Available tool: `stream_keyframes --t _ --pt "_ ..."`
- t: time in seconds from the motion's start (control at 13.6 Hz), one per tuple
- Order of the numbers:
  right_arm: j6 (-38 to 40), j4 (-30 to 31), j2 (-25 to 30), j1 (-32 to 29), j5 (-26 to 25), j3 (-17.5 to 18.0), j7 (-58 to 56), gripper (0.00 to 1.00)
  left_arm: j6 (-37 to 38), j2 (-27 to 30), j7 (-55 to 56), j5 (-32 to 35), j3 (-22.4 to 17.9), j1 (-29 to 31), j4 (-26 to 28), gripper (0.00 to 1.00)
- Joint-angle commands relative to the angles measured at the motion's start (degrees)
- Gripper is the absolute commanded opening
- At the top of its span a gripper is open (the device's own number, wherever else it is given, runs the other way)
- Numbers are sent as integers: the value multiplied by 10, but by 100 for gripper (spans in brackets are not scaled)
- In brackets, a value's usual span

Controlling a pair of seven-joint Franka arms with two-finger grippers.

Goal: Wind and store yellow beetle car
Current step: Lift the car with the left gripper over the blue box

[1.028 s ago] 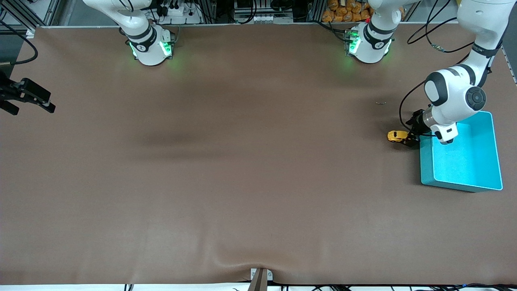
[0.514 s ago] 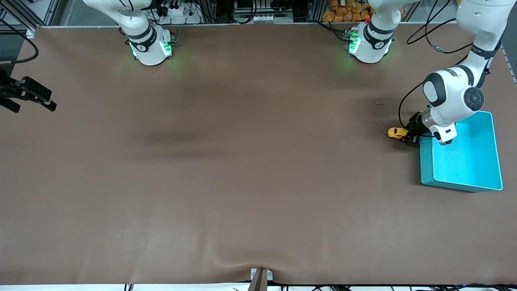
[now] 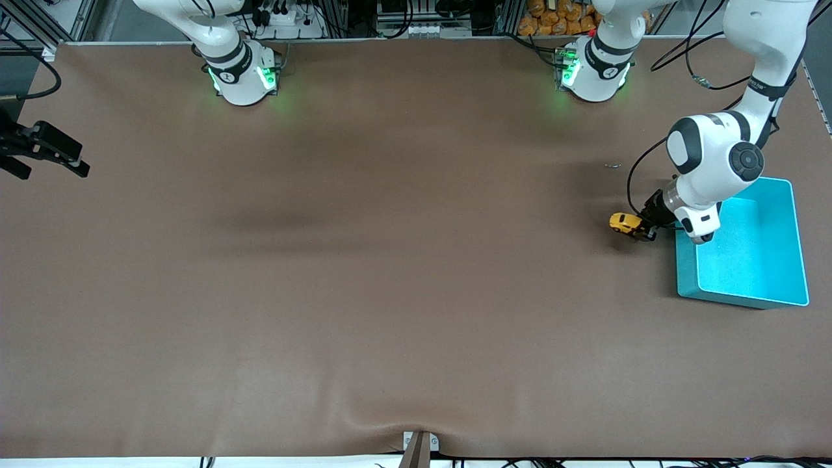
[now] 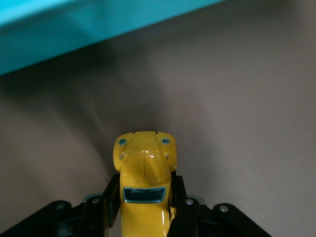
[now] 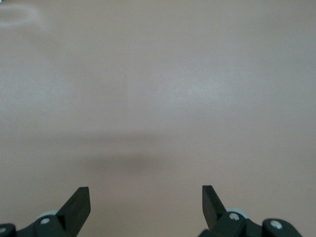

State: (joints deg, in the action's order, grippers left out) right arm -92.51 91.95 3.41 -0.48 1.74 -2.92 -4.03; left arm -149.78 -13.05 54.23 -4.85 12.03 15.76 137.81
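Observation:
The yellow beetle car (image 3: pixel 624 223) is low at the brown table, close beside the teal bin (image 3: pixel 686 273) on the side toward the right arm's end. My left gripper (image 3: pixel 642 231) is shut on the car's rear half. In the left wrist view the black fingers (image 4: pixel 112 195) press both flanks of the yellow beetle car (image 4: pixel 144 163), its nose pointing away, with my left gripper (image 4: pixel 145 193) closed round it. My right gripper (image 3: pixel 55 170) hangs open with nothing in it over the table's edge at the right arm's end. In its wrist view the right gripper (image 5: pixel 145 197) shows only bare table between the fingers.
The teal bin (image 4: pixel 74 24) has nothing visible inside and stands near the table edge at the left arm's end. A tiny dark scrap (image 3: pixel 613 166) lies on the table farther from the front camera than the car. Both arm bases stand along the back edge.
The left gripper has shut on the car and carried it a little away from the bin, toward the right arm's end. The right arm has stayed where it was.

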Motion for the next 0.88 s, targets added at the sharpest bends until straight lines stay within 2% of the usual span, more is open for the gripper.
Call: stream_keyframes --t 0.0,0.29,0.44,0.81 --pt "7 -3 5 4 -17 4 11 100 110 32 1 -2 3 1 -67 0" --pt "7 -5 5 0 -17 1 12 100 231 24 -20 73 2 8 -181 0" --pt "6 -5 5 -2 -17 1 12 100 247 17 -76 78 -3 21 -211 0" --pt "8 -5 4 -5 -17 -1 12 100 270 3 -295 78 -3 92 -261 0"
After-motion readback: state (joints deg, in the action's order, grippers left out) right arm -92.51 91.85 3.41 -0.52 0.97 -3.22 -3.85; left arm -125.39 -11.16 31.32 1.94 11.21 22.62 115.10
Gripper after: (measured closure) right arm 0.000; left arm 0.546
